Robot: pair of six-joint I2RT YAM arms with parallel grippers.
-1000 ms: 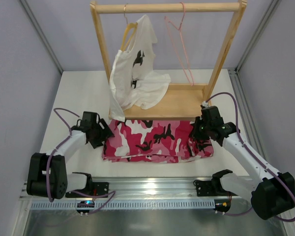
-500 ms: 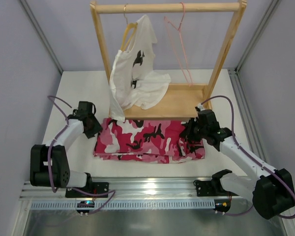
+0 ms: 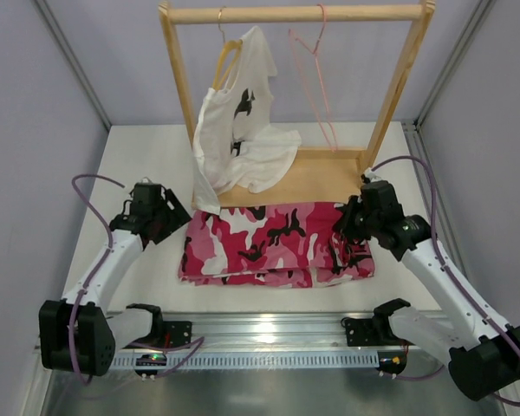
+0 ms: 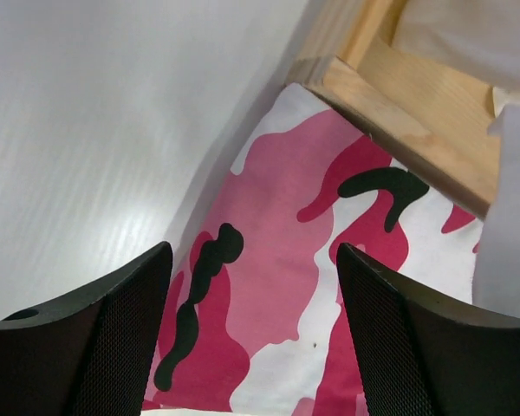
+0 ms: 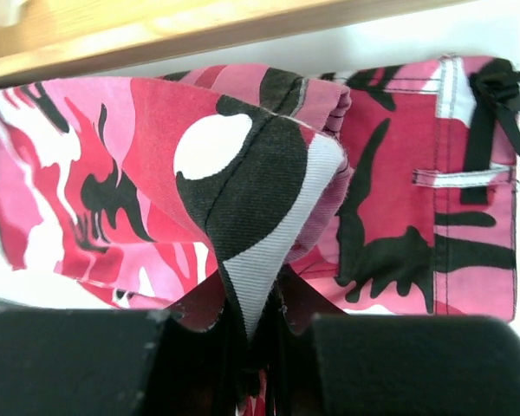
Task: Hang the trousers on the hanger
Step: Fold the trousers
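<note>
Since a moment ago the trousers (image 3: 269, 243) have slid a little to the right on the counter (image 3: 147, 156), and both grippers have moved that way too. They lie folded and flat, right in front of the bottom board of the wooden rack (image 3: 295, 14). The right gripper (image 3: 351, 227) sits at their right end, and its jaws are pinched tight on a raised fold of the cloth. The left gripper (image 3: 169, 224) is over their left end with its jaws wide apart and nothing between them. Up on the rack's top bar the pink wire hanger (image 3: 316, 78) hangs bare. Beside it, to the left, a white T-shirt (image 3: 238, 139) hangs from a wooden hanger (image 3: 228, 54).
</note>
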